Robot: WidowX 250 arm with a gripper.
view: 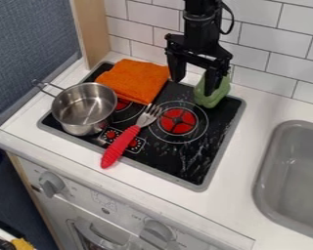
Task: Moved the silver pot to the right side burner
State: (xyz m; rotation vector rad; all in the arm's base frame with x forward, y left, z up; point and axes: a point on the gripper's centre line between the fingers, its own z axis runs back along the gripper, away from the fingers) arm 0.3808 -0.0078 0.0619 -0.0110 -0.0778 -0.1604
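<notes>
End effector [193, 88]: fingers spread wide, empty | green object [212, 99]: behind one fingertip, contact unclear | silver pot [86, 128]: well apart from it

Cam's up high just past the front edge of the table [251, 136], tilted down and facing the tiled wall [277, 58] at a slight angle. Pretty close too: stove [208, 141] fits whole, sink [296, 171] gets cut off.
</notes>
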